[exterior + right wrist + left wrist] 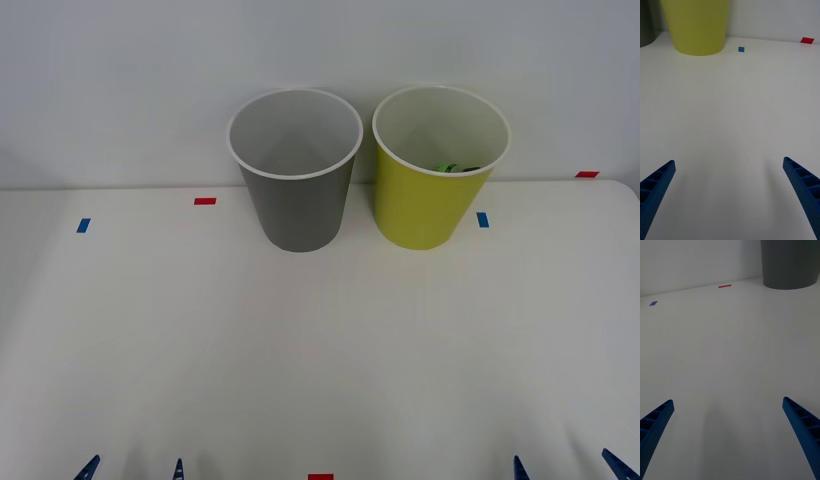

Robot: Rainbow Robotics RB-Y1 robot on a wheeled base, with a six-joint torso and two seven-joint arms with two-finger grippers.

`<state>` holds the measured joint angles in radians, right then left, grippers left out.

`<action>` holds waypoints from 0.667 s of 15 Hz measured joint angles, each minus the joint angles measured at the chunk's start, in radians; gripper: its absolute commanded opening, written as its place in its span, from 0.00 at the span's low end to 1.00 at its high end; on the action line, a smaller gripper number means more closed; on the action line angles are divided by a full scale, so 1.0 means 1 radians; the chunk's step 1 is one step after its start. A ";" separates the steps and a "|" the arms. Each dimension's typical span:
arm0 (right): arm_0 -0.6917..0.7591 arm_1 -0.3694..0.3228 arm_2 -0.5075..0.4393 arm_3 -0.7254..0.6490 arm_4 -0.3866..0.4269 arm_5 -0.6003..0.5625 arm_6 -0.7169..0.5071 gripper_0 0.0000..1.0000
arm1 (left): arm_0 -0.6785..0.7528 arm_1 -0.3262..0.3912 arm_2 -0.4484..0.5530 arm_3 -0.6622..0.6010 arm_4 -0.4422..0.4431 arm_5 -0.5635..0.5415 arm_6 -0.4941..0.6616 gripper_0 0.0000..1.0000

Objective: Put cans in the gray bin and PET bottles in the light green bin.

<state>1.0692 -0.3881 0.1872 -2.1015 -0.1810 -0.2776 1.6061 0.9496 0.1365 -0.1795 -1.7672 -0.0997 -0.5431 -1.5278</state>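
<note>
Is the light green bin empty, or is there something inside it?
Not empty. In the front view, something bright green shows just over the near rim inside the upright light green bin; what it is, I cannot tell.

Right gripper (730, 198) hovering over the white table (733, 123), fingers (657, 187) spread wide, facing the light green bin (696, 26) beside blue tape (741, 49).

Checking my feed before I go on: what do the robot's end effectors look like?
Both match. The left end effector and the right end effector each have two bright blue fingers, long and tapering to a tip, with open ribbed cells along them. No cables or markings are visible.
</note>
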 measured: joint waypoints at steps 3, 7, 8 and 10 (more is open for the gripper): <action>0.000 0.000 0.000 0.000 0.000 0.000 0.000 1.00 | 0.000 0.000 0.000 0.000 0.000 0.000 0.000 1.00; 0.000 0.000 0.000 0.000 0.000 0.000 0.000 1.00 | 0.000 0.000 0.000 0.000 0.000 0.000 0.000 1.00; 0.000 0.000 0.000 0.000 0.000 0.000 0.000 1.00 | 0.000 0.000 0.000 0.000 0.000 0.000 0.000 1.00; 0.000 0.000 0.000 0.000 0.000 0.000 0.000 1.00 | 0.000 0.000 0.000 0.000 0.000 0.000 0.000 1.00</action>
<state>1.0692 -0.3881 0.1872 -2.1015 -0.1810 -0.2776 1.6061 0.9496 0.1365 -0.1795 -1.7672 -0.0997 -0.5431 -1.5278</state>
